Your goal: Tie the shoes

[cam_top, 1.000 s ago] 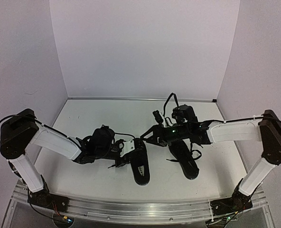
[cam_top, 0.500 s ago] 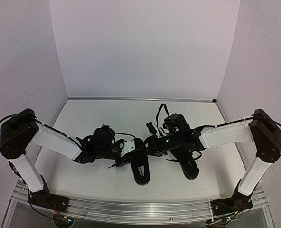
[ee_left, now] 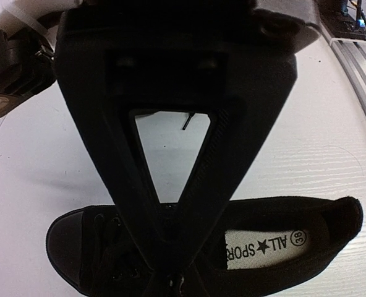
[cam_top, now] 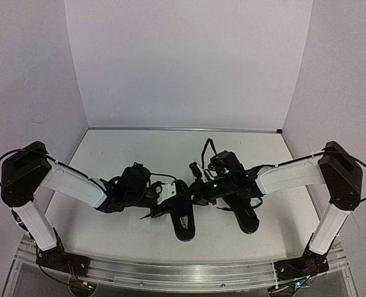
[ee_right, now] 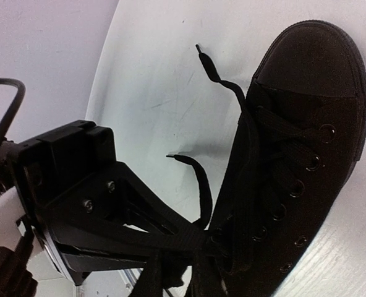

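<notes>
Two black shoes lie side by side on the white table. The left shoe [cam_top: 183,224] shows its white insole label [ee_left: 263,245]. My left gripper [cam_top: 172,200] is shut, fingertips pressed together on that shoe's lacing [ee_left: 170,278]; what they pinch is hidden. The right shoe [cam_top: 245,216] lies partly under my right arm. My right gripper [cam_top: 194,190] sits low between the shoes, near the left shoe's toe. In the right wrist view it is shut [ee_right: 217,241] on a thin black lace [ee_right: 203,185] beside a shoe's top eyelets [ee_right: 300,124]. A second loose lace end [ee_right: 209,65] lies on the table.
Lavender walls close in the table [cam_top: 140,148] at the back and both sides. A metal rail [cam_top: 170,269] runs along the near edge by the arm bases. Loose lace ends stick out beside the right shoe [cam_top: 255,199].
My right gripper has moved left and down, from above the right shoe towards the left shoe's toe. The left arm and both shoes have stayed put.
</notes>
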